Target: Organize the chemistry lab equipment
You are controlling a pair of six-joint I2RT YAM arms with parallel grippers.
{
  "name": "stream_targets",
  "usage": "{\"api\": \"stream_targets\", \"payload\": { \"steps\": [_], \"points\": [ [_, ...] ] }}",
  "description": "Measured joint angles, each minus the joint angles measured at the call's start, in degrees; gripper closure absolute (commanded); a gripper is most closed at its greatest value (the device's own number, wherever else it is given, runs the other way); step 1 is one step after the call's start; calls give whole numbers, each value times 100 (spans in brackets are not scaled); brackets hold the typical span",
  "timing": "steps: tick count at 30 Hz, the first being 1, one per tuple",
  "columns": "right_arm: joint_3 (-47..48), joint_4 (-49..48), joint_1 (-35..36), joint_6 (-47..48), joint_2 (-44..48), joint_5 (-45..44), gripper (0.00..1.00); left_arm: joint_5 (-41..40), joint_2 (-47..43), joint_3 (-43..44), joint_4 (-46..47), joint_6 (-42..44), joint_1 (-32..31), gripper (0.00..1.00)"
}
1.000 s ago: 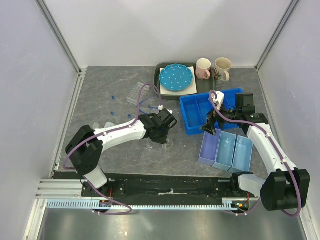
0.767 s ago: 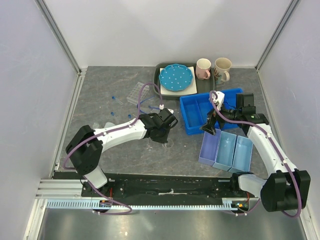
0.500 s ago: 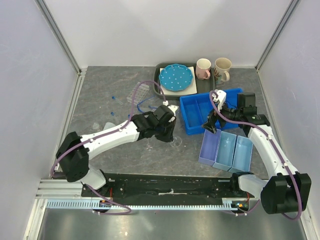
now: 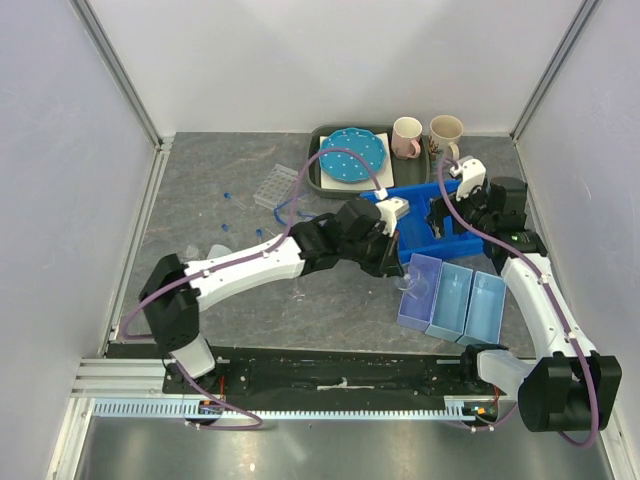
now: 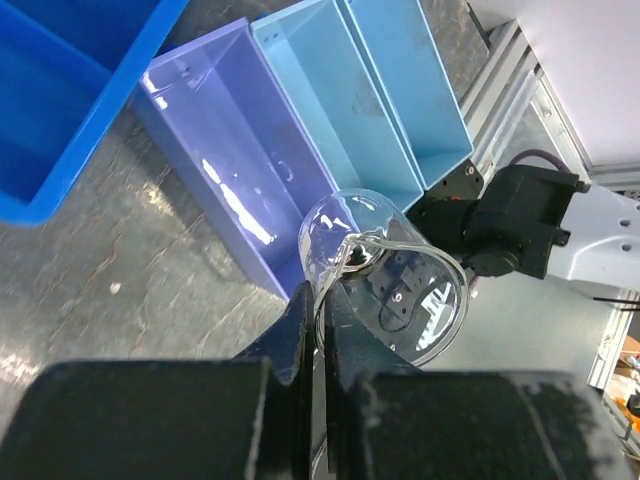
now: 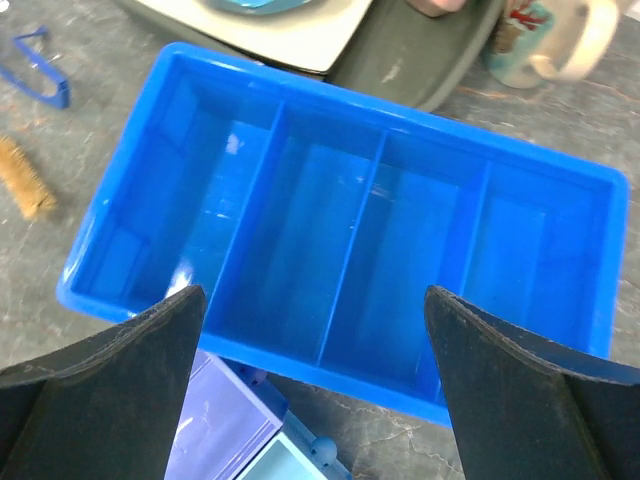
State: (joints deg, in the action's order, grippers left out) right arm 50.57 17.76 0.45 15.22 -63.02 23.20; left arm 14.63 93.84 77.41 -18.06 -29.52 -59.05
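Left wrist view: the left claw point(image 5: 318, 320) is pinched on the rim of a clear glass beaker point(image 5: 390, 290) (tipped on its side), close by the purple bin point(image 5: 230, 190). The right claw point(image 6: 315, 295) gapes wide above the blue divided tray point(image 6: 400, 108).

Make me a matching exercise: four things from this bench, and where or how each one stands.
1. left pincer
2. right pincer
3. purple bin
4. blue dotted plate

A. open above the blue divided bin
B. beside the mugs
C. shut on the glass beaker
D. next to two light-blue bins

Pairs: 1-C, 2-A, 3-D, 4-B.
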Motion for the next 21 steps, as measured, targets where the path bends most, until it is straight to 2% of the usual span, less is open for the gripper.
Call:
{"api": "stream_targets", "payload": {
  "steps": [8, 21],
  "points": [
    [-31, -269, -9, -426, 11, -732, 2, 22, 1257, 844, -81, 0, -111, 98],
    [-33, -358, -63, -496, 11, -1008, 2, -693, 2297, 2249, -1373, 168, -367, 98]
  ]
}}
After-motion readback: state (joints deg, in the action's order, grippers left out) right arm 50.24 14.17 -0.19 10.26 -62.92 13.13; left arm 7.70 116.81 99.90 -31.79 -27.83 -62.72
